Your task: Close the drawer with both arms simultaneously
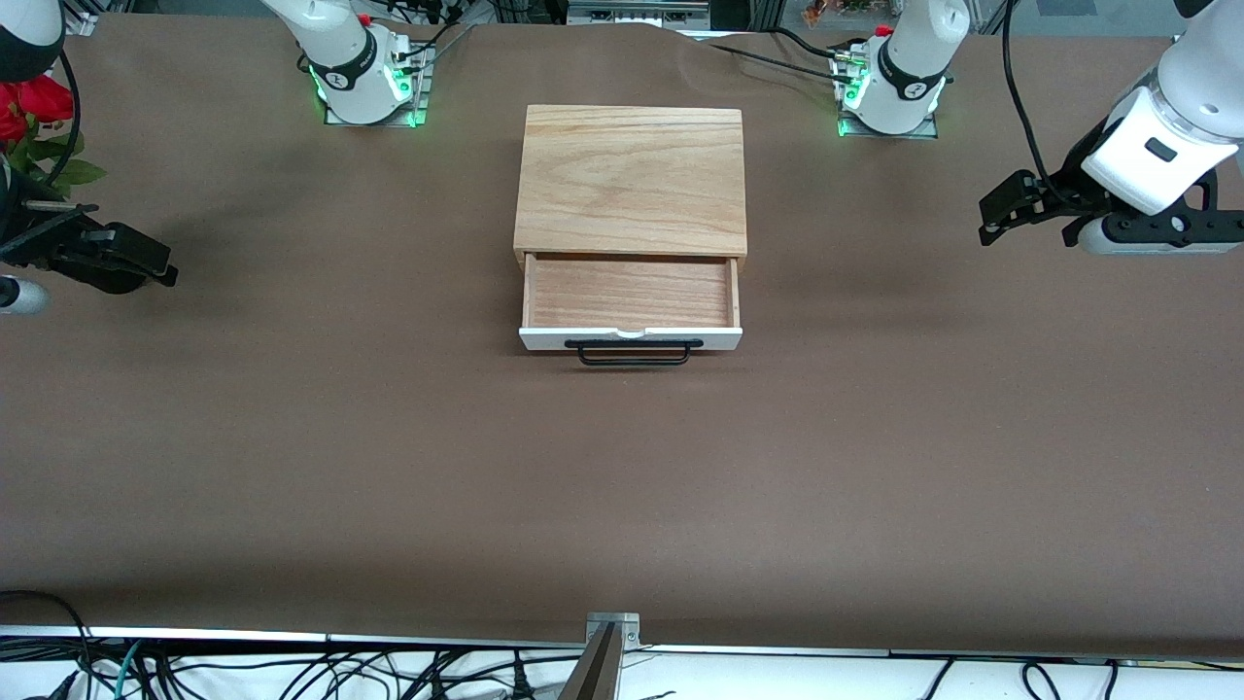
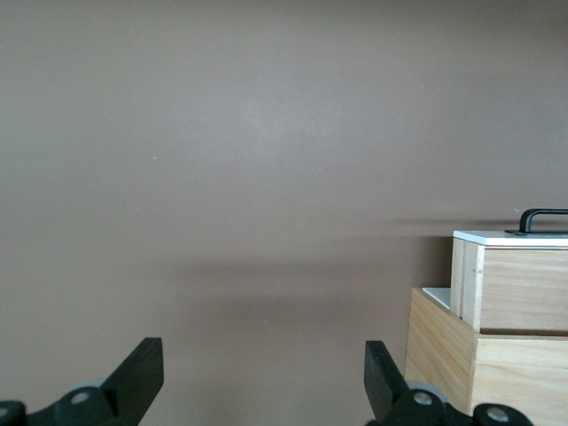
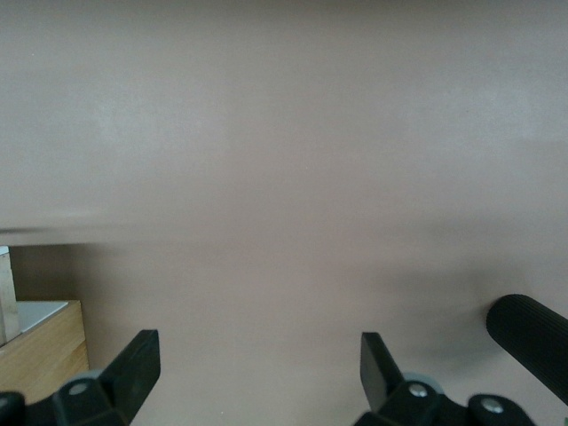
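Drawer (image 1: 630,297) open; left gripper (image 1: 1011,209), right gripper (image 1: 126,262) spread, apart.

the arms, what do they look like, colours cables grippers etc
Both are white jointed arms with dark grey joint bands. Each base glows green and has a red part on top, with black cables trailing off. The left gripper and right gripper are black with two fingers; the wrist views show wedge-shaped black fingers with small grey screws. A black cable hangs beside the left arm.
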Motion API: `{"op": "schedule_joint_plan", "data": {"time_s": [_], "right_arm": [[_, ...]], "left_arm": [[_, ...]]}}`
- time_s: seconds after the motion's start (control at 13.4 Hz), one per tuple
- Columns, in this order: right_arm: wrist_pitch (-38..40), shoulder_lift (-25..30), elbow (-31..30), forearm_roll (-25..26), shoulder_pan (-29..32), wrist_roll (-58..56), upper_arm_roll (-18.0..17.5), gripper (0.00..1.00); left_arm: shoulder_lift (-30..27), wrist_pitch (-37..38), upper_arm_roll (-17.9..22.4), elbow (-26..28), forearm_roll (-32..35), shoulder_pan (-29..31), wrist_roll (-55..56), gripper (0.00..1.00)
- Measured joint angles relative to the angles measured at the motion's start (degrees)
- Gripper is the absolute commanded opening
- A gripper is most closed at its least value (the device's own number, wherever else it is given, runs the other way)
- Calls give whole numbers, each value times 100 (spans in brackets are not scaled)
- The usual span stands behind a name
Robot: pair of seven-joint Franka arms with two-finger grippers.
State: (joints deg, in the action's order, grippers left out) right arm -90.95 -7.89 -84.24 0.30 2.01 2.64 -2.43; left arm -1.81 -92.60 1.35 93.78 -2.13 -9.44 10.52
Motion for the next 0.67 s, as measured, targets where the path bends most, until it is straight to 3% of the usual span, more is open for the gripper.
{"op": "schedule_joint_plan", "data": {"time_s": [0.67], "right_arm": [[-7,0,0,96,-69,0,-3,100]], "left_arm": [[3,148,4,-31,0,-8,0,100]]}}
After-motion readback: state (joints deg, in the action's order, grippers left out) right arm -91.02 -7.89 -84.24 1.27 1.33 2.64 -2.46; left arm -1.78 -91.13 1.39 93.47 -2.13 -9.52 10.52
